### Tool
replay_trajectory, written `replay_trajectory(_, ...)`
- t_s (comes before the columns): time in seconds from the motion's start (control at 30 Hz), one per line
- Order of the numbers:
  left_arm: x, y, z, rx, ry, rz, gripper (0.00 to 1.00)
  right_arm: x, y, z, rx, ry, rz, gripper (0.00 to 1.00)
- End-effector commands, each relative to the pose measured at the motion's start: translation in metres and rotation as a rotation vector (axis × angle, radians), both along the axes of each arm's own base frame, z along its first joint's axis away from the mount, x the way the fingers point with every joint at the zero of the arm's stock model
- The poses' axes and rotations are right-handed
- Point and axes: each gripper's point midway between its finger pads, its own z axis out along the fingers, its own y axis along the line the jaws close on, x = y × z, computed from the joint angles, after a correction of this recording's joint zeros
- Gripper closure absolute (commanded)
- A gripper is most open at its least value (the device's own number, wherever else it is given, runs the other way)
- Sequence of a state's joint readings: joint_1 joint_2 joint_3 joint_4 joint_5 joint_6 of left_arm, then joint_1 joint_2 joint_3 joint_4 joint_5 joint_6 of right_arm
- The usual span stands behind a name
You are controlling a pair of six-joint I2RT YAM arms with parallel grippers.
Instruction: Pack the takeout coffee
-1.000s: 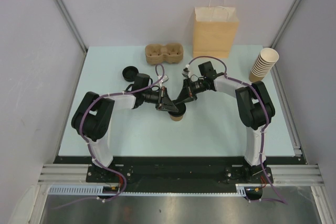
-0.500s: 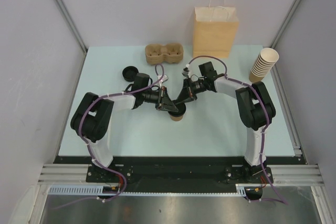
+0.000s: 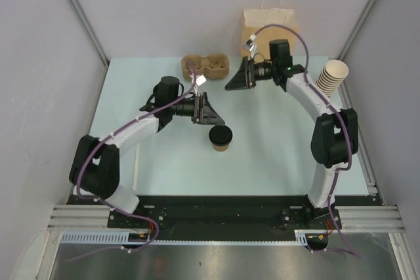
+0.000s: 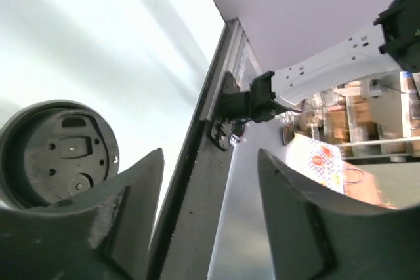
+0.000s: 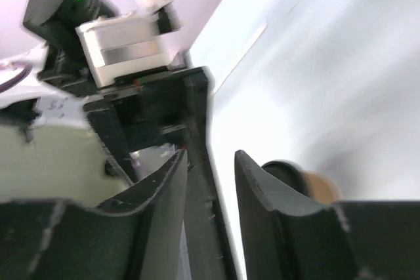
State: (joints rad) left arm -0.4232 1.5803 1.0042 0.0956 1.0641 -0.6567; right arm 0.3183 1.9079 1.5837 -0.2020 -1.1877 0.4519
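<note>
While the tan paper cup point(image 3: 220, 143) stands upright on the table point(image 3: 262, 155), black lid point(image 3: 220, 135) on top, the left tool point(image 3: 213, 116) hangs just beside it, spread apart and empty; the right tool point(image 3: 231, 83), likewise apart, is farther back.

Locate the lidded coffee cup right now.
Top view: the lidded cup stands mid-table, just on the near-edge side of the left end effector, untouched. The right end effector is farther back, near the pulp tray.

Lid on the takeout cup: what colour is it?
Black; the lid shows best in the left wrist view.
</note>
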Motion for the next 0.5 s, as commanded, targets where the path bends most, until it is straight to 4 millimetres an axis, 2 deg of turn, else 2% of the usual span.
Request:
replay_trajectory(0.0,0.013,0.018,0.061,0.022,-0.258,0.073,0.31,0.017,-0.052,0.047,-0.123,-0.239,-0.103,0.57)
replay_trajectory(0.03,0.02,0.026,0.067,0.043,-0.334,0.098,0.28,0.028,-0.068,0.065,-0.147,-0.319,-0.146,0.52)
replay_trajectory(0.07,0.024,0.032,0.073,0.062,-0.381,0.125,0.17,0.034,-0.08,0.07,-0.181,-0.35,-0.181,0.49)
replay_trajectory(0.1,0.028,0.042,0.084,0.107,-0.473,0.168,0.11,0.039,-0.094,0.073,-0.244,-0.409,-0.222,0.41)
replay_trajectory(0.17,0.034,0.056,0.092,0.171,-0.57,0.214,0.01,0.05,-0.122,0.088,-0.314,-0.497,-0.307,0.31)
replay_trajectory(0.2,0.036,0.067,0.099,0.229,-0.657,0.246,0.0,0.054,-0.138,0.097,-0.38,-0.573,-0.362,0.22)
replay_trajectory(0.27,0.036,0.078,0.103,0.269,-0.718,0.275,0.01,0.065,-0.164,0.104,-0.473,-0.639,-0.458,0.11)
replay_trajectory(0.3,0.036,0.084,0.105,0.296,-0.768,0.292,0.01,0.067,-0.173,0.117,-0.494,-0.692,-0.503,0.02)
replay_trajectory(0.37,0.035,0.092,0.106,0.318,-0.804,0.322,0.01,0.077,-0.194,0.12,-0.562,-0.716,-0.604,0.0)
replay_trajectory(0.4,0.038,0.095,0.101,0.336,-0.825,0.334,0.01,0.083,-0.197,0.127,-0.565,-0.757,-0.64,0.0)
replay_trajectory(0.47,0.037,0.1,0.107,0.347,-0.877,0.356,0.01,0.087,-0.207,0.131,-0.606,-0.815,-0.679,0.0)
